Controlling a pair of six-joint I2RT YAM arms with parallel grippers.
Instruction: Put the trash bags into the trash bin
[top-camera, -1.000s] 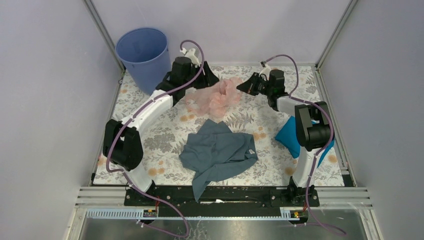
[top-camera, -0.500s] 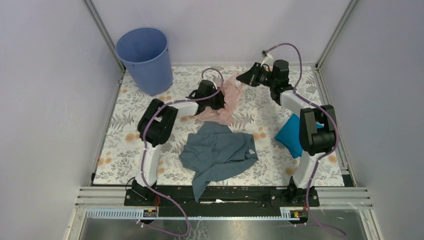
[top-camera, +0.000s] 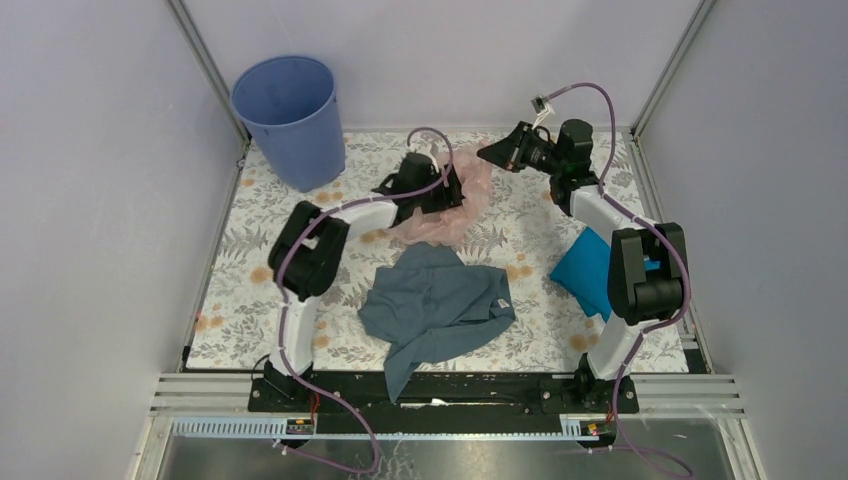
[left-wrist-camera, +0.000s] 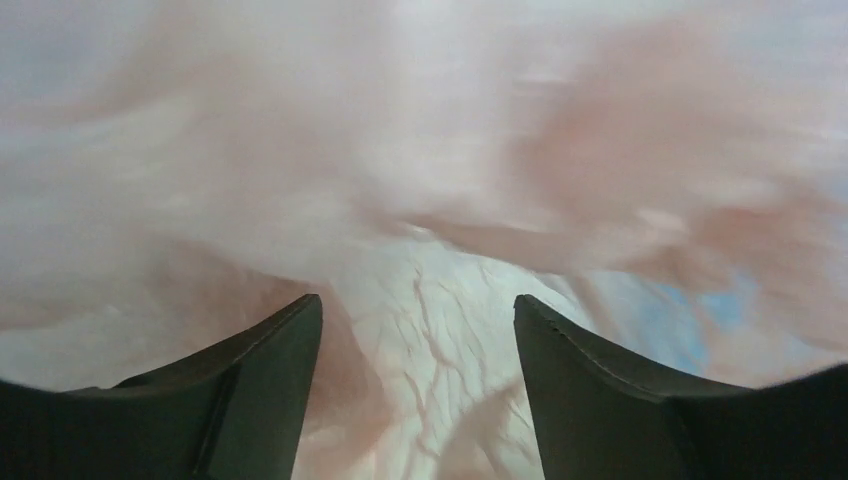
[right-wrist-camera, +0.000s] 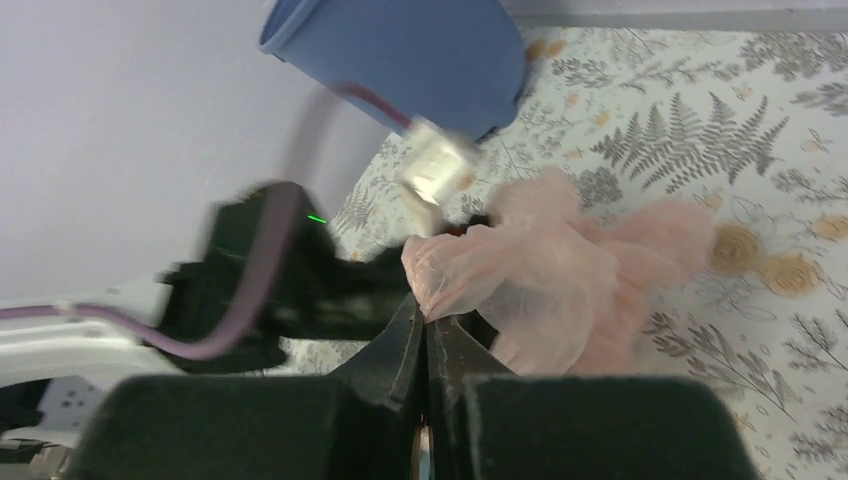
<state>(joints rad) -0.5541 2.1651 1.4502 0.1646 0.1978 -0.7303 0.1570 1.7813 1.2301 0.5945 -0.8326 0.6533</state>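
The floral bench (top-camera: 300, 310) carries everything. The bin (top-camera: 290, 120) stands upright at the far-left corner with its mouth up.

The grey garment (top-camera: 440, 300) lies crumpled near the middle of the near edge, with one end trailing over that edge.

The bag (top-camera: 455, 205) is on the bench, well apart from the bin. It sits just inside the far edge, about midway between the left and right edges, and just beyond the garment. It is a puffed, crinkled heap. Its long axis runs on a slant, with the low end toward the near-left and the higher end pointing toward the far-right corner.

The turquoise cloth (top-camera: 580, 270) lies by the right edge, partly hidden under the right arm.

The left gripper (left-wrist-camera: 415, 305) is pushed into the left side of the bag. Its fingers (left-wrist-camera: 255, 400) are spread wide, and pink film fills the gap between them and most of that view. Whether the film touches the pads cannot be told because of blur.

The right gripper (right-wrist-camera: 425, 320) hangs near the far edge at the bag's higher end. Its fingers (right-wrist-camera: 400, 350) are pressed together, leaving only a hairline slit. A fold of the bag runs straight down into their tips and looks pinched there.
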